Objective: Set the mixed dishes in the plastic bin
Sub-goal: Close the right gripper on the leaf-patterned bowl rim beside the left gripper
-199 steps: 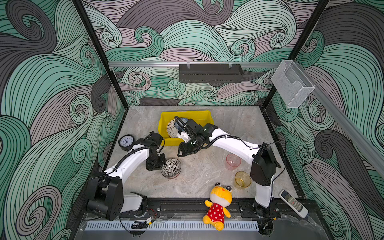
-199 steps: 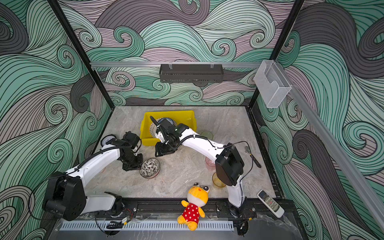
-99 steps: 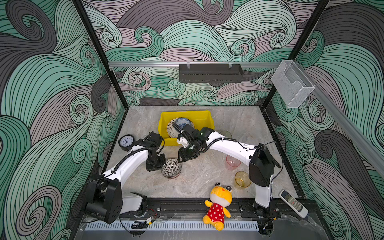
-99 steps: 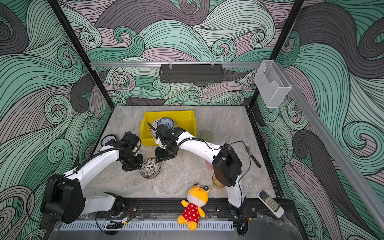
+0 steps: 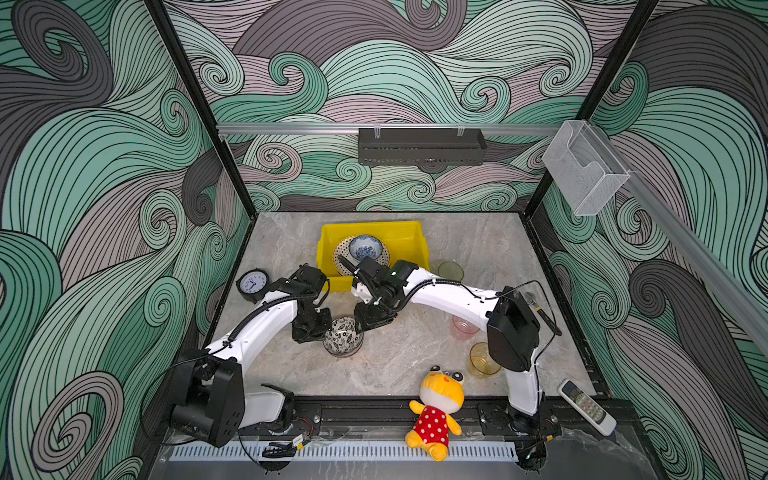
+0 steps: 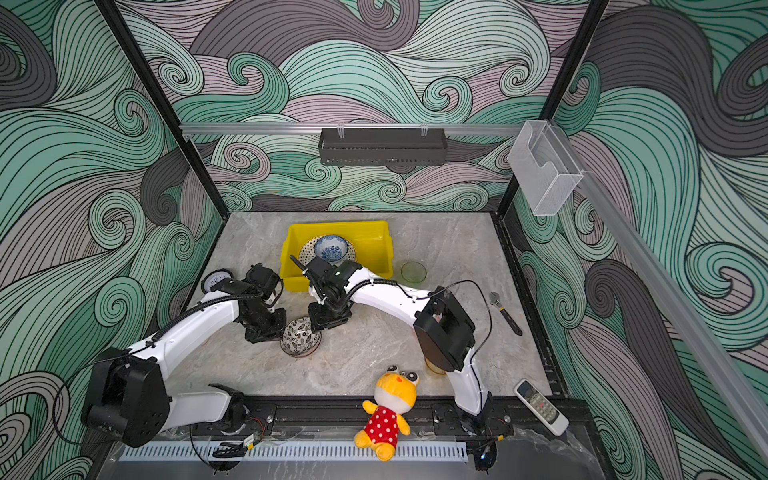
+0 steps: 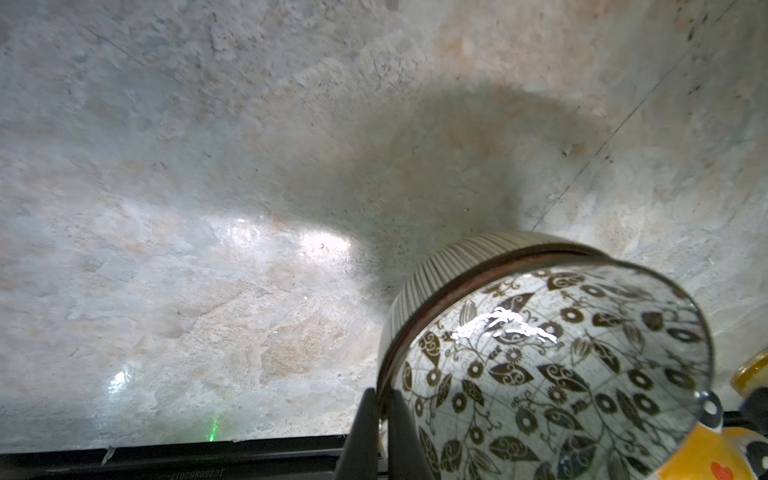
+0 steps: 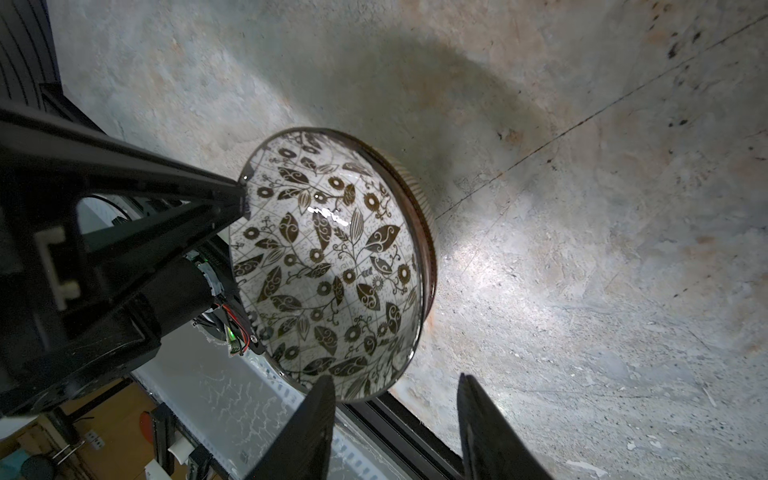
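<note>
While the left tool (image 7: 381,399) pinches the black-and-white leaf-patterned bowl (image 7: 548,374) by its rim, lift level. The right tool (image 8: 395,380) hangs spread.

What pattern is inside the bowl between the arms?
The bowl: dark leaves and flowers on white; clearest in the right wrist view.

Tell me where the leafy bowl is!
In both top views the round black-and-white leaf-patterned bowl is near the middle of the grey marble tabletop, rim pinched by the left hand, right hand beside it.
</note>
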You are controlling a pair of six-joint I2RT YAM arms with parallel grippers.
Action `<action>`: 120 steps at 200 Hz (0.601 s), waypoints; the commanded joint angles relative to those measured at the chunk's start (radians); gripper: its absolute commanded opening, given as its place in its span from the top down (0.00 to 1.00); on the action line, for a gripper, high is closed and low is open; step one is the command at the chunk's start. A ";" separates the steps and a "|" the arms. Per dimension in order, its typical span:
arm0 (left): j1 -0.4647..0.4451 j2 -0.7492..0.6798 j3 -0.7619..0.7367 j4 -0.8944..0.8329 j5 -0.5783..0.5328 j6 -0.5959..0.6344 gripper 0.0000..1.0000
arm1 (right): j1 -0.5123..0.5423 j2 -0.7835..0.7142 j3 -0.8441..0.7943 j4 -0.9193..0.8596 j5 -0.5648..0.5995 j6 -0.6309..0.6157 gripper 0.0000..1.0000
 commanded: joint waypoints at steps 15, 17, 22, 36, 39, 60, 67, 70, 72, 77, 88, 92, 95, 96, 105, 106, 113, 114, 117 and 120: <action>-0.012 -0.022 -0.005 0.001 0.022 -0.008 0.92 | 0.011 0.040 0.038 -0.020 0.033 0.027 0.54; -0.012 -0.023 -0.006 0.000 0.022 -0.008 0.92 | 0.011 0.041 0.040 -0.020 0.034 0.026 0.54; -0.011 -0.023 -0.005 0.000 0.022 -0.008 0.92 | 0.013 0.044 0.043 -0.018 0.036 0.028 0.55; -0.012 -0.023 -0.005 0.000 0.022 -0.007 0.92 | 0.014 0.053 0.054 -0.017 0.043 0.034 0.56; -0.012 -0.023 -0.005 0.001 0.022 -0.007 0.92 | 0.015 0.055 0.056 -0.018 0.044 0.034 0.56; -0.012 -0.024 -0.006 0.001 0.024 -0.006 0.92 | 0.017 0.065 0.068 -0.019 0.051 0.041 0.59; -0.012 -0.025 -0.005 0.002 0.024 -0.007 0.92 | 0.017 0.069 0.070 -0.020 0.052 0.044 0.60; -0.012 -0.025 -0.005 0.001 0.025 -0.006 0.92 | 0.017 0.069 0.071 -0.020 0.052 0.044 0.60; -0.012 -0.025 -0.005 0.002 0.025 -0.006 0.92 | 0.018 0.071 0.071 -0.019 0.053 0.044 0.60; -0.013 -0.026 -0.005 0.001 0.025 -0.007 0.92 | 0.019 0.074 0.072 -0.020 0.054 0.047 0.61; -0.011 -0.027 -0.006 0.002 0.025 -0.006 0.92 | 0.019 0.080 0.075 -0.019 0.057 0.050 0.63; -0.012 -0.028 -0.006 0.002 0.025 -0.006 0.92 | 0.019 0.081 0.077 -0.019 0.058 0.053 0.64; -0.012 -0.028 -0.006 0.002 0.025 -0.006 0.92 | 0.018 0.082 0.078 -0.019 0.059 0.053 0.65; -0.012 -0.029 -0.006 0.001 0.026 -0.006 0.92 | 0.018 0.082 0.079 -0.019 0.057 0.053 0.65; -0.013 -0.029 -0.006 0.002 0.027 -0.006 0.92 | 0.019 0.084 0.080 -0.020 0.060 0.052 0.67; -0.012 -0.028 -0.006 0.002 0.027 -0.007 0.92 | 0.019 0.085 0.081 -0.020 0.059 0.053 0.67; -0.013 -0.029 -0.005 0.001 0.027 -0.005 0.92 | 0.019 0.086 0.081 -0.020 0.058 0.052 0.67; -0.013 -0.029 -0.005 0.001 0.027 -0.004 0.92 | 0.019 0.087 0.081 -0.020 0.058 0.053 0.67; -0.013 -0.029 -0.005 0.001 0.027 -0.006 0.92 | 0.018 0.088 0.082 -0.020 0.058 0.053 0.67; -0.012 -0.028 -0.005 0.002 0.027 -0.005 0.92 | 0.019 0.088 0.081 -0.020 0.058 0.053 0.67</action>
